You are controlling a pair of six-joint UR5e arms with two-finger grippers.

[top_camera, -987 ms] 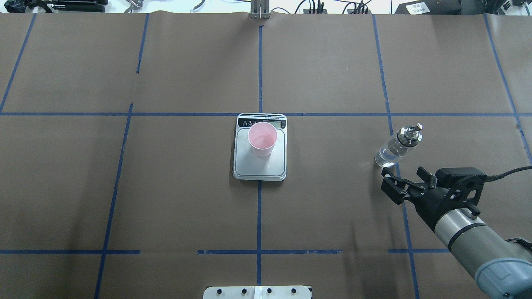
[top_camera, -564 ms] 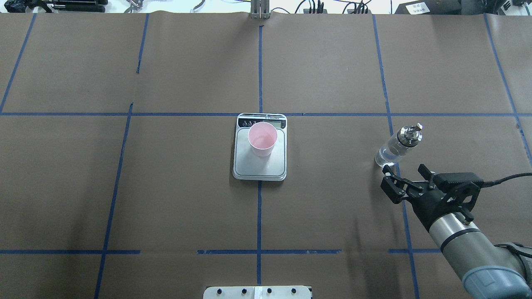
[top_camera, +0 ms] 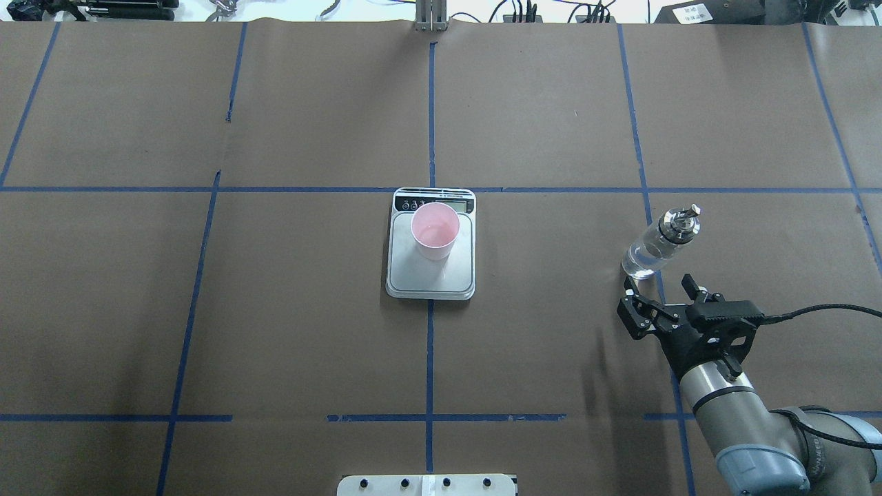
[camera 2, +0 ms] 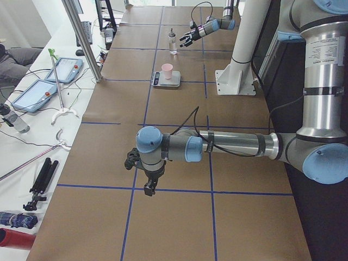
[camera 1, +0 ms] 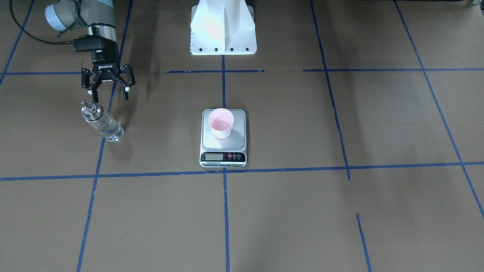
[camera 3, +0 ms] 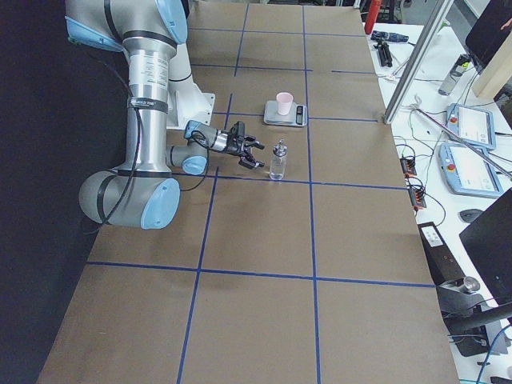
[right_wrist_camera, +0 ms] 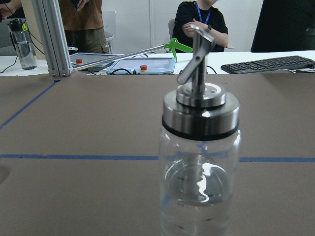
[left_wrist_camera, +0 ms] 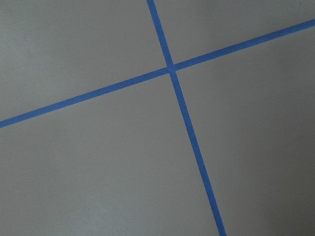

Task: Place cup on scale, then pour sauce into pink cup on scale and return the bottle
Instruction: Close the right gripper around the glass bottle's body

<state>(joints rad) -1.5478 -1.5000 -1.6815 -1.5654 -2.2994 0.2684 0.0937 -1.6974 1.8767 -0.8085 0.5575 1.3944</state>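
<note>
The pink cup [top_camera: 435, 231] stands upright on the scale [top_camera: 431, 279] at the table's middle, toward the display end of the platform. The bottle [top_camera: 658, 244] stands upright on the table to the right, with clear sauce [right_wrist_camera: 197, 196] in its lower part. My right gripper [top_camera: 657, 289] is open just on the near side of the bottle, with nothing between its fingers. The right wrist view has the bottle [right_wrist_camera: 199, 162] close and centred. My left gripper [camera 2: 147, 185] shows only in the exterior left view, high over bare table, and I cannot tell its state.
The white robot base [camera 1: 223, 30] sits at the near table edge on the near side of the scale [camera 1: 236, 139]. An aluminium post [top_camera: 431, 17] stands at the far edge. People, a keyboard [right_wrist_camera: 268, 64] and tablets are beyond that edge. Blue tape lines cross the brown table.
My right gripper has shifted left and a little forward, closer to the bottle's base, staying open. Cup, scale and bottle have not moved.
</note>
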